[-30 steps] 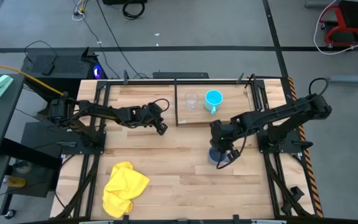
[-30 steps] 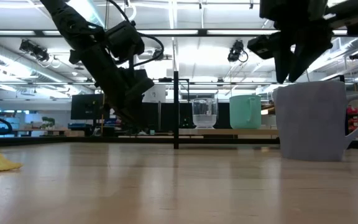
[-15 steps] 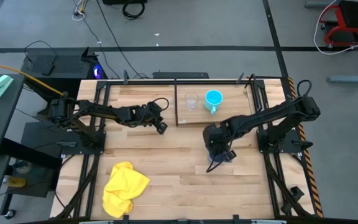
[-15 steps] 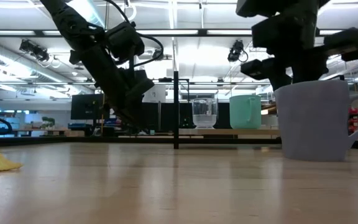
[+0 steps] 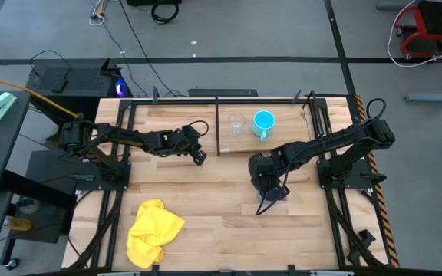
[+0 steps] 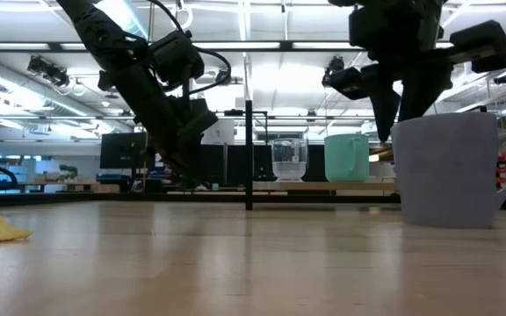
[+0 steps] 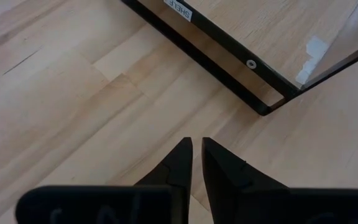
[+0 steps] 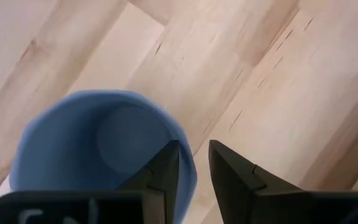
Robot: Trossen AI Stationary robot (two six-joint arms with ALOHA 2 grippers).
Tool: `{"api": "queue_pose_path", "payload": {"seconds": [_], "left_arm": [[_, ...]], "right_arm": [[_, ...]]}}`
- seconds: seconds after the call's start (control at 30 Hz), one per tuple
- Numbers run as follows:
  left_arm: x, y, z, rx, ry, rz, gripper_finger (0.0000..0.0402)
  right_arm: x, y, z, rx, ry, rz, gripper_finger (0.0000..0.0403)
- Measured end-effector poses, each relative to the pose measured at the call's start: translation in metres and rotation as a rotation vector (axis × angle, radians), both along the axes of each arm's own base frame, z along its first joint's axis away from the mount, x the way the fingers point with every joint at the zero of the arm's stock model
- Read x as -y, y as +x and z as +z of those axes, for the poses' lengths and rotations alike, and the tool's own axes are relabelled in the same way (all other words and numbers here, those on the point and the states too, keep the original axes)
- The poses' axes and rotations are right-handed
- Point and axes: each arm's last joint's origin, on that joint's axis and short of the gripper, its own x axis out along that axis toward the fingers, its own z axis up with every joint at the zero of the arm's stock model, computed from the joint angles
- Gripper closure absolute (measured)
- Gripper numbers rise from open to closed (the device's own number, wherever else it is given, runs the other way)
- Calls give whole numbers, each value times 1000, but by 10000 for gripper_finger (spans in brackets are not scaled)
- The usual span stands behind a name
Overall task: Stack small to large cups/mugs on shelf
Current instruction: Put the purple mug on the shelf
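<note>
Right gripper (image 8: 194, 163) straddles the grey-blue mug (image 8: 98, 146) rim with jaws slightly apart, not clamped yet; left gripper (image 7: 197, 158) hovers nearly closed, holding nothing.

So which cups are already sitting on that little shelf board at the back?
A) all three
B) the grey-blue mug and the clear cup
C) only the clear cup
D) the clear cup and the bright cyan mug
D: the clear cup and the cyan mug stand side by side on the shelf, while the grey-blue mug is on the tabletop under the right pincer.
</note>
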Motion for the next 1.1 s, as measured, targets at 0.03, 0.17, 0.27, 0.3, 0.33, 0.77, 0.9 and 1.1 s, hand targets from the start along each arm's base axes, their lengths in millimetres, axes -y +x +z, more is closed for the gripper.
{"api": "queue_pose_path", "payload": {"seconds": [0.03, 0.17, 0.27, 0.3, 0.33, 0.77, 0.9, 1.1], "left_arm": [[0, 0, 0, 0, 0, 0, 360], [0, 0, 0, 0, 0, 0, 362], [0, 0, 0, 0, 0, 0, 359], [0, 0, 0, 0, 0, 0, 357], [0, 0, 0, 0, 0, 0, 356], [0, 0, 0, 0, 0, 1, 364], [0, 0, 0, 1, 0, 1, 359], [0, 0, 0, 1, 0, 1, 363]], "right_arm": [[0, 0, 1, 3, 1, 0, 307], [0, 1, 2, 3, 1, 0, 307], [0, 0, 1, -7, 5, 0, 307], [0, 0, 2, -7, 6, -2, 307], [0, 0, 2, -7, 7, -2, 307], [-1, 0, -1, -23, 36, -17, 307], [-1, 2, -3, -23, 38, -21, 313], [-2, 4, -2, -2, 51, -44, 349]]}}
